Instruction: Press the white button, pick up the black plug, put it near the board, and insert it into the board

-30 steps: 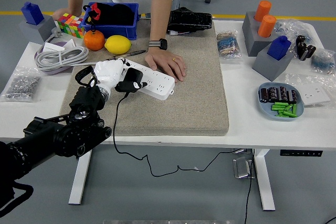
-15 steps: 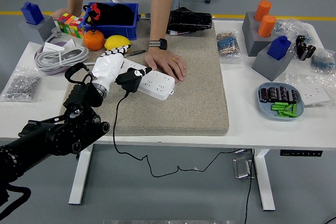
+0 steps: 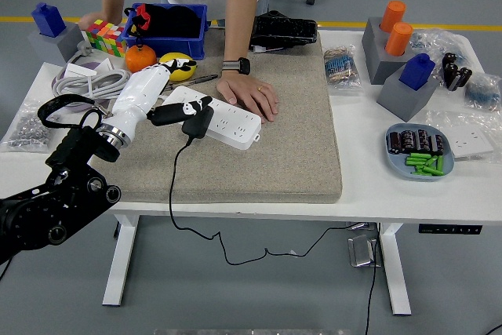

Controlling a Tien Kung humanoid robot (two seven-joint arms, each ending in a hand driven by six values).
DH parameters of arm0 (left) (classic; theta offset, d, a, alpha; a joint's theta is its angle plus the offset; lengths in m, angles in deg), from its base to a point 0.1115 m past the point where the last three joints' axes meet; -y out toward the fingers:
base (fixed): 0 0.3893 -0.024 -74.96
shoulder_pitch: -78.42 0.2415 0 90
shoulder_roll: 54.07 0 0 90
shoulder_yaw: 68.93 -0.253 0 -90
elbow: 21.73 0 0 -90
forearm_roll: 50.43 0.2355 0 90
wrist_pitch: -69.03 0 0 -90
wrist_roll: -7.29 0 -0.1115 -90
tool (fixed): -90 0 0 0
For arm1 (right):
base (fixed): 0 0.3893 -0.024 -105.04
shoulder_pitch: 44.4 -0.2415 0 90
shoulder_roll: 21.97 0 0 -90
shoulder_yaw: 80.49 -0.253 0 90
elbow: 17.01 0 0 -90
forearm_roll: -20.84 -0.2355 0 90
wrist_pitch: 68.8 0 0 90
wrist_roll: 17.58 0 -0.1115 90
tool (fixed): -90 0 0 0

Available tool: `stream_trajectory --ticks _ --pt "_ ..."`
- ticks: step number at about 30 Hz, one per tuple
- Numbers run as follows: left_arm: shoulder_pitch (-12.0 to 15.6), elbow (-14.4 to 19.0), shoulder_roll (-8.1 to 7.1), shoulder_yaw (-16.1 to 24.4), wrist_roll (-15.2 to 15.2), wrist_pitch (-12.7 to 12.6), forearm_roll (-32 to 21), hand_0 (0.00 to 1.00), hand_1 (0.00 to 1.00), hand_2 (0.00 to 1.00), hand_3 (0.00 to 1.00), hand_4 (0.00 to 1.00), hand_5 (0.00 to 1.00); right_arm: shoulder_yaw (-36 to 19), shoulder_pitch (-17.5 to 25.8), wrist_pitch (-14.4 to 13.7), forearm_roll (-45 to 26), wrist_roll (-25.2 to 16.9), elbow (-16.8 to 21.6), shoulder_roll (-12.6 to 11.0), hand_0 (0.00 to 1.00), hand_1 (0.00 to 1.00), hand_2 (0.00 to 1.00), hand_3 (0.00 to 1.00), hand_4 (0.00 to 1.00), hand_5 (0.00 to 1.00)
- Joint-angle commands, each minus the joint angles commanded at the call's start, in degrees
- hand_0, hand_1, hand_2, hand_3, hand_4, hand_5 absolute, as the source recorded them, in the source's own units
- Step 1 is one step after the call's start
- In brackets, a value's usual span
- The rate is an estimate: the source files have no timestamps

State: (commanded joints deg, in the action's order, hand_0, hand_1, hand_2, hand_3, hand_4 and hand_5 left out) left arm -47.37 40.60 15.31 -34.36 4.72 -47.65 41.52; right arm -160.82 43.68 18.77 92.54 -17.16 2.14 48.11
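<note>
The white power strip [image 3: 227, 125] lies on the beige mat [image 3: 267, 154], angled down to the right. The black plug [image 3: 197, 122] sits on the strip's left end, and its black cable [image 3: 174, 186] hangs over the table's front edge. My left hand [image 3: 182, 107], white with dark fingertips, reaches in from the left. Its fingers are stretched out flat toward the plug, and the tips are just above it. They do not close around it. A person's hand [image 3: 251, 93] rests on the mat against the strip's far side.
A lemon [image 3: 179, 64], an orange [image 3: 140, 59], a blue bin [image 3: 166, 27] and a coiled grey cable [image 3: 90, 84] lie behind my hand. The person's other hand [image 3: 90, 21] is by a colour cube. Grey blocks and a blue dish [image 3: 416, 151] stand at the right.
My left arm has drawn back to the left and my hand has opened and slid left off the plug. The plug stays on the strip's left end. The person's hand has not moved.
</note>
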Motion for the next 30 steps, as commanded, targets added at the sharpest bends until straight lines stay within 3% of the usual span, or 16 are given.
stream_trajectory --ticks 1,10,12,13,18,19,30 --pt "0.1 0.1 -0.17 -0.2 -0.1 0.3 0.0 0.741 0.692 0.579 0.637 0.369 0.002 0.0 0.0 0.0 0.0 0.0 0.0 0.0 0.739 0.613 0.578 0.587 0.644 0.336" --pt "-0.4 -0.3 -0.08 -2.8 -0.6 2.3 -0.5 0.771 0.717 0.594 0.642 0.405 0.002 0.1 0.0 0.0 -0.1 0.0 0.2 0.1 0.74 0.613 0.578 0.587 0.644 0.336" --pt "-0.6 -0.7 0.25 -3.5 -0.7 2.4 -0.5 0.771 0.717 0.594 0.642 0.405 0.002 0.0 0.0 0.0 -0.1 0.0 0.2 0.1 0.74 0.613 0.578 0.587 0.644 0.336" --pt "-0.7 -0.9 0.45 -3.9 -0.8 2.4 -0.6 0.848 0.763 0.644 0.666 0.463 0.002 -0.1 0.0 0.0 -0.1 0.0 0.2 0.1 0.742 0.613 0.578 0.588 0.644 0.336" --pt "-1.0 -2.4 1.65 -5.3 -1.2 2.1 -0.7 0.848 0.763 0.644 0.666 0.463 0.002 -0.1 0.1 0.0 -0.2 0.0 0.2 0.2 0.742 0.613 0.578 0.588 0.644 0.336" --pt "-1.0 -2.6 1.84 -5.5 -1.2 2.1 -0.7 0.853 0.792 0.723 0.667 0.513 0.002 -0.1 0.1 0.0 -0.2 0.0 0.2 0.2 0.742 0.613 0.577 0.588 0.644 0.337" --pt "-2.0 -5.8 3.33 -6.5 0.1 2.8 -0.4 0.86 0.81 0.746 0.699 0.556 0.002 0.0 0.0 0.0 -0.3 -0.1 0.3 0.2 0.742 0.613 0.577 0.587 0.644 0.337"
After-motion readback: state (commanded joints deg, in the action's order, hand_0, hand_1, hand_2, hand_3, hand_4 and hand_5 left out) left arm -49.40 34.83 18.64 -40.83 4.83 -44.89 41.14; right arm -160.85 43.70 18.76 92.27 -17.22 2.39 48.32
